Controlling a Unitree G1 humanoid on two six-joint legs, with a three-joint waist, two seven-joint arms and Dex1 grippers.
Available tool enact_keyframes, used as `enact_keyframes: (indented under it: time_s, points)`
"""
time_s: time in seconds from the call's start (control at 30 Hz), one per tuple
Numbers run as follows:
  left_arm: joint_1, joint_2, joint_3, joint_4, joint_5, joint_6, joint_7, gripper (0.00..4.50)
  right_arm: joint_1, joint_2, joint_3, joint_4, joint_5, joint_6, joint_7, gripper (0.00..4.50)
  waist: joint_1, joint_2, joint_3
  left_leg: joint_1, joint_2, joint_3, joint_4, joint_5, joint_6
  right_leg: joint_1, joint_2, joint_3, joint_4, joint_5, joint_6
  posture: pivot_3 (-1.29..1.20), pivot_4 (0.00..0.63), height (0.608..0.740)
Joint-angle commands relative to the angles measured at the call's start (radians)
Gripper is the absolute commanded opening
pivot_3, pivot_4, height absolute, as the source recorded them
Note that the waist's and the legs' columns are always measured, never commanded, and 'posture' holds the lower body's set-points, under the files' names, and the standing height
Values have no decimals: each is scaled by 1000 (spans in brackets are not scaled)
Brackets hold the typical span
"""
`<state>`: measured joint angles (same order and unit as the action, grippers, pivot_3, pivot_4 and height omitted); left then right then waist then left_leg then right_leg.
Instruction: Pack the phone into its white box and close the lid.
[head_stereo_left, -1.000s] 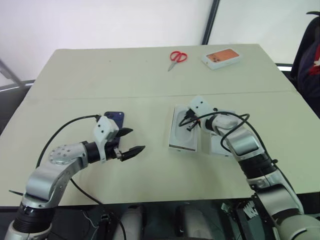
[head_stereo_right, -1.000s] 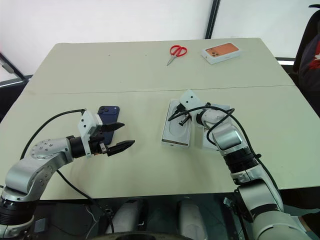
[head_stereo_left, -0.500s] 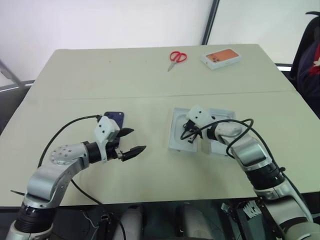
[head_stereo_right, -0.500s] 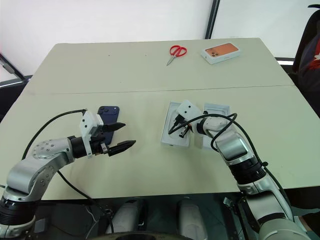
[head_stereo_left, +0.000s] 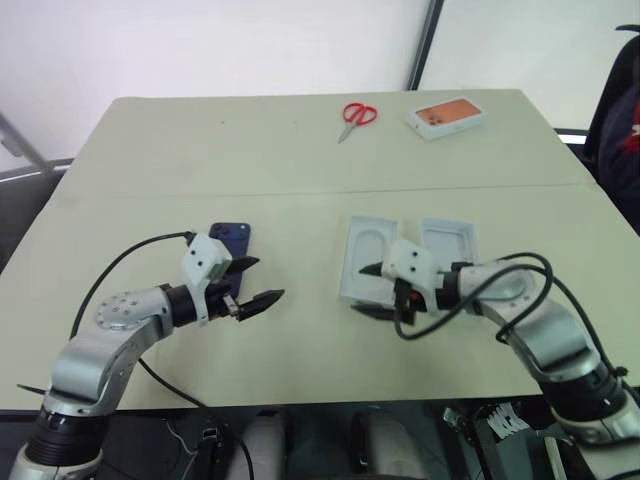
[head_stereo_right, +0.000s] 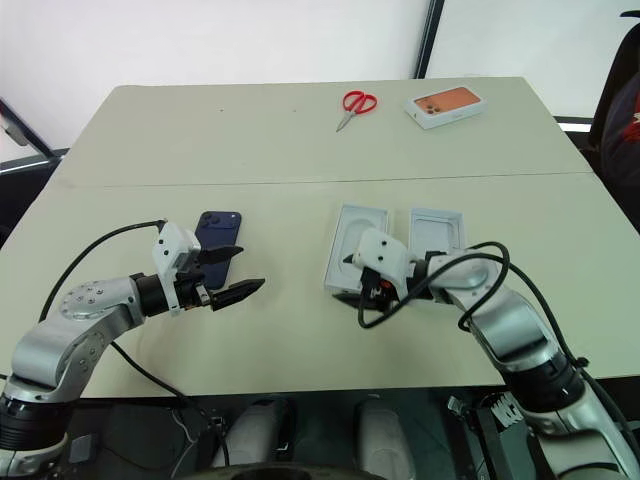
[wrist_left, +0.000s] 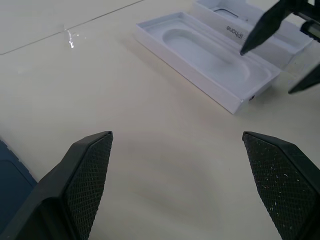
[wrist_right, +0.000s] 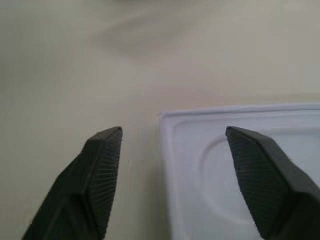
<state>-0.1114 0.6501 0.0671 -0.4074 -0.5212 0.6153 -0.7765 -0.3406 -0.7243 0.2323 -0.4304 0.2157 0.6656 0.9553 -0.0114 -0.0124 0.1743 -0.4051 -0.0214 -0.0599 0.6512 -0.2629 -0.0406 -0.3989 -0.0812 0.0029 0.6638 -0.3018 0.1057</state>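
Observation:
The dark blue phone (head_stereo_left: 230, 238) lies flat at mid-left, partly hidden behind my left gripper (head_stereo_left: 266, 279), which hovers open and empty just in front of it. At mid-table lies the white box (head_stereo_left: 368, 258); an insert with an oval recess shows in its top. The lid (head_stereo_left: 447, 243) lies beside it on the right, inner side up. My right gripper (head_stereo_left: 366, 290) is open and empty at the near end of the box. In the right wrist view one fingertip (wrist_right: 102, 165) is over bare table and the other over the box corner (wrist_right: 200, 170).
Red scissors (head_stereo_left: 355, 114) and a box with an orange phone picture (head_stereo_left: 446, 115) lie at the far edge. A dark chair (head_stereo_left: 622, 110) stands off the right side. Bare tabletop stretches between the two grippers and along the near edge.
My right gripper drew back from over the box toward its near end, and its jaws went from shut to open. The left gripper, phone, box and lid stayed put.

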Motion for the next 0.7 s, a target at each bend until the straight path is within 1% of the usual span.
enact_keyframes:
  time_s: [0.03, 0.23, 0.27, 0.33, 0.47, 0.5, 0.7]
  points:
    - [2, 6, 21, -29, -1, -23, 2, 4358, 13, -14, 11, -18, -28, -42, -15, 3226, -3, 0, 0, 0, 0, 0, 0, 0, 0, 0, 0, 0, 0, 0, 0, 0, 150, 740]
    - [-14, 4, 7, -23, 0, -25, 1, 4358, 33, -11, 29, 14, -54, -73, -25, 3226, -1, 0, 0, 0, 0, 0, 0, 0, 0, 0, 0, 0, 0, 0, 0, 0, 150, 740]
    - [-18, 4, 6, -20, 0, -26, 0, 4358, 37, -10, 32, 20, -59, -83, -26, 2994, 1, 0, 0, 1, 0, 0, 0, 0, 0, 1, 0, 0, 0, 0, 0, 0, 150, 740]
    - [-23, 6, 4, -17, 2, -26, -3, 4358, 42, -11, 36, 26, -65, -99, -27, 2379, 1, 0, 0, 0, 0, 0, 0, 0, 0, 1, 0, 0, 0, 0, 0, 0, 150, 740]
    - [-26, 8, 5, -12, 3, -26, -6, 4358, 49, -17, 53, 40, -102, -150, -29, 300, -1, 0, 0, 1, 0, 0, 0, 0, 0, 1, 0, 0, 0, 0, 0, 0, 150, 740]
    - [-27, 8, 5, -10, 4, -26, -6, 4358, 50, -15, 54, 44, -105, -155, -28, 32, -2, 0, 0, 1, 0, 0, 0, 0, 0, 0, 0, 0, 0, 0, 0, 0, 150, 740]
    - [-25, 7, 13, -13, 6, -22, 0, 4358, 42, -18, 58, 59, -137, -228, -20, 32, -1, 0, 0, 1, 0, 0, 0, 0, 0, 1, 1, 0, 0, 0, 0, 0, 150, 740]
